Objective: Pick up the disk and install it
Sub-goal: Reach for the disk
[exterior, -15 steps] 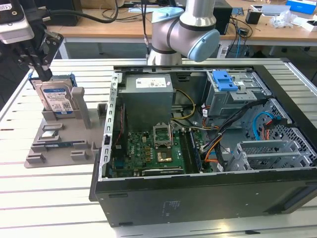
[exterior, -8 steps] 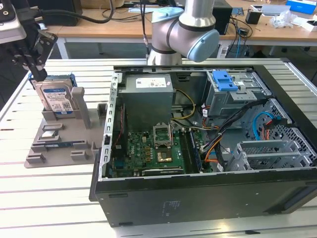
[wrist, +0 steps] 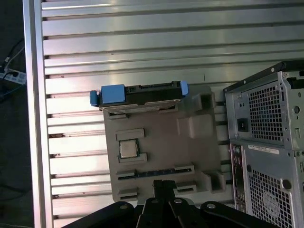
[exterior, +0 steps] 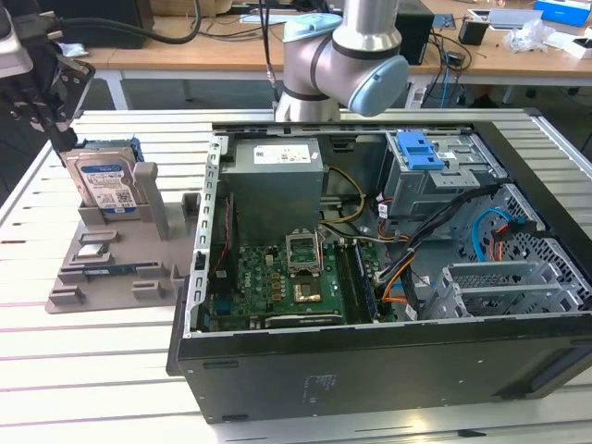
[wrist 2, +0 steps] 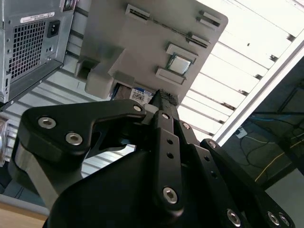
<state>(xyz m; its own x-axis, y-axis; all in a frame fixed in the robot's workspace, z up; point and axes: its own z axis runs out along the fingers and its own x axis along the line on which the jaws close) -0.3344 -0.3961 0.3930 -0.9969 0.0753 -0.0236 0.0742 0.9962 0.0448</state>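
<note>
The disk (exterior: 106,181) is a silver hard drive with a white-and-blue label and a blue carrier frame. It stands upright in a slot of the grey holder (exterior: 111,268) on the exterior view's left. The first wrist view shows the disk (wrist: 142,95) edge-on at the far side of the holder (wrist: 156,133). My black gripper (exterior: 63,148) hangs just above and to the left of the disk's top corner, apart from it. In both wrist views the gripper (wrist 2: 164,96) (wrist: 164,183) has its fingers drawn together with nothing between them.
An open computer case (exterior: 370,370) lies on the slatted metal table (exterior: 92,370), right of the holder. It has a motherboard (exterior: 287,287), drive cages and a blue latch (exterior: 416,148). A small square chip (wrist: 128,148) and a memory stick (wrist: 152,172) rest on the holder.
</note>
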